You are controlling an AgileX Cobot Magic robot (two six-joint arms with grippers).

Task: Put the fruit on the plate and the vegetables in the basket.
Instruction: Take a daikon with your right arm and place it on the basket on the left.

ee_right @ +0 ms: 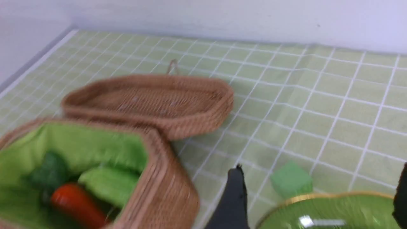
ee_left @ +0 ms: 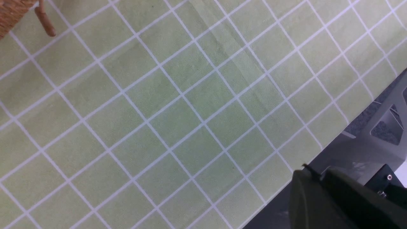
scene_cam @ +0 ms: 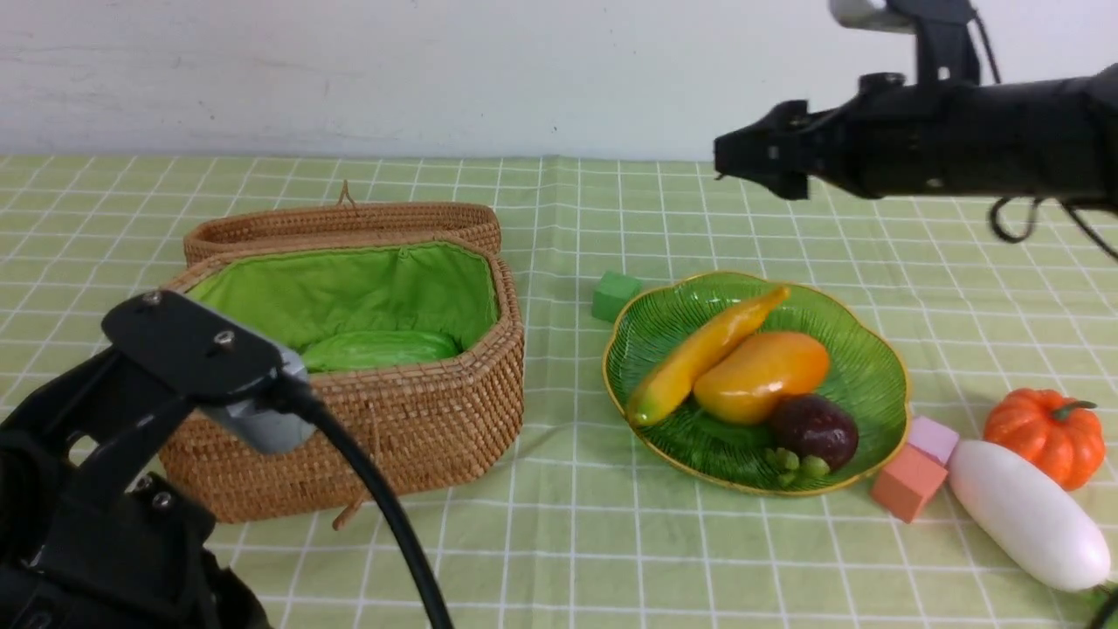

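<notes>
Hovering above the plate, right end effector stood open, empty. Radish and pumpkin lay on the worktop beside cubes; smooth radish could slip, roll. Left end effector: shut.

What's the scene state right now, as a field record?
plate: banana, mango and purple fruit on it
basket: lid open; red pepper inside, plus a blurred dark green item
loose on table: pumpkin, white radish, both right of the plate
left jaws: shut, empty, raised over the cloth
right jaws: open, empty, raised near the plate
</notes>
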